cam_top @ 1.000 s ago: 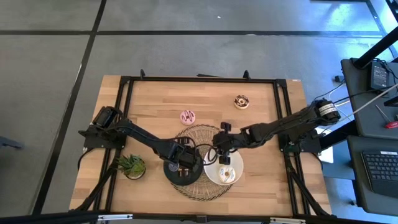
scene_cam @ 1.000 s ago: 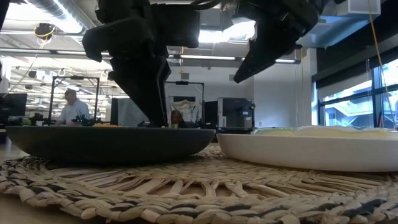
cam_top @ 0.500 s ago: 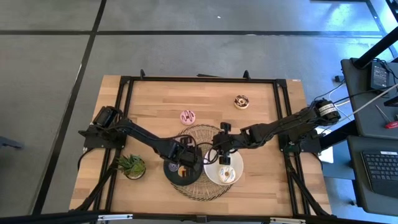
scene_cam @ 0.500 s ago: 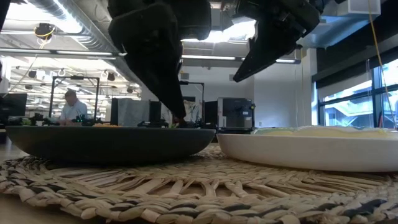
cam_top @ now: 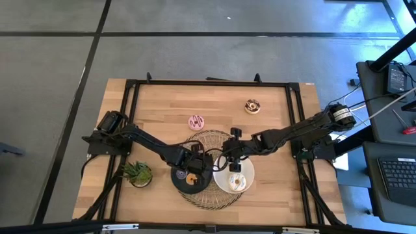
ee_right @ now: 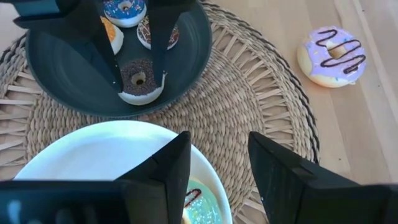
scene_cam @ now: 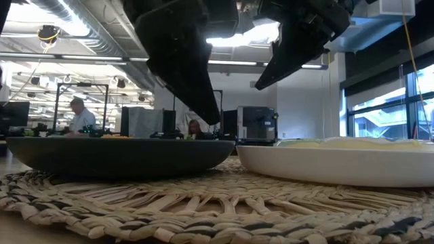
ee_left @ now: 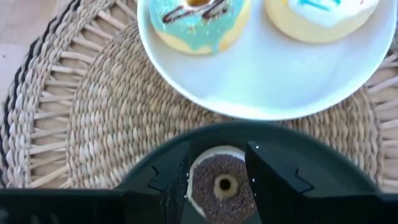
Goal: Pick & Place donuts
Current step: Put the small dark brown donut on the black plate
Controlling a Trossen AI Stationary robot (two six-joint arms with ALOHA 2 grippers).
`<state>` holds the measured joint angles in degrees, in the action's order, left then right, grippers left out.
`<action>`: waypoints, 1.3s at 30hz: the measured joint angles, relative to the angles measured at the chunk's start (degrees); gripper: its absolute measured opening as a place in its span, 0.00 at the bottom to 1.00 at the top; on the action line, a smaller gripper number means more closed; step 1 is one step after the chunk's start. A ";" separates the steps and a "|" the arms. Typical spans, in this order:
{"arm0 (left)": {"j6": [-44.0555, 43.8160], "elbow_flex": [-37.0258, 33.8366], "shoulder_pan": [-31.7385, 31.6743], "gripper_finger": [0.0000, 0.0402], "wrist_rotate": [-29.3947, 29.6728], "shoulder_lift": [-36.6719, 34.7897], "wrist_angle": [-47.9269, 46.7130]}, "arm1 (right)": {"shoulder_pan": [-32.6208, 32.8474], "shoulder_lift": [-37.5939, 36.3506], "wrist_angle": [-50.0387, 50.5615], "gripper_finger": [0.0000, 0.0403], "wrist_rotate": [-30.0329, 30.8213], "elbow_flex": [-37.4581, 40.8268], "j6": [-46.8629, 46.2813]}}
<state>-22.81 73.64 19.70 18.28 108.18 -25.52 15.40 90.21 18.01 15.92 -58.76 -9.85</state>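
Observation:
My left gripper (cam_top: 192, 170) hovers open over the black plate (cam_top: 180, 182). Its fingers stand on either side of a dark sprinkled mini donut (ee_left: 224, 186) without touching it. That mini donut (ee_right: 140, 81) lies flat on the black plate with a blue-iced mini (ee_right: 124, 9), an orange one (ee_right: 112, 34) and a brown one (ee_right: 165, 34). My right gripper (ee_right: 217, 174) is open above the white plate (ee_right: 93, 155). That plate carries the green donut (ee_left: 199, 22) and the cream donut (ee_left: 323, 18). The pink donut (cam_top: 196, 121) and the chocolate-and-white donut (cam_top: 252, 106) lie on the bare table.
Both plates sit side by side on a round woven mat (cam_top: 211, 140) near the table's near edge. A small green potted plant (cam_top: 138, 173) stands left of the black plate. People and desks show in the room beyond the table in the low view.
My left gripper has risen a little from the black plate and drifted toward the white plate. The orange mini donut, hidden under it before, now shows in the high view. My right arm has stayed still.

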 joint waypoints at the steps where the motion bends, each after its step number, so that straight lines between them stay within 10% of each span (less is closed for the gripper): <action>1: 0.00 0.01 0.00 0.38 0.00 0.00 0.16 | 0.00 0.00 0.04 0.40 0.00 0.01 0.00; 39: -1.85 0.04 0.04 0.37 -7.55 3.19 -3.98 | -0.02 0.02 0.76 0.40 -0.13 0.00 -0.07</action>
<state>-24.66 73.68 19.75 10.73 111.37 -29.49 15.38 90.24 18.76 15.79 -58.76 -9.91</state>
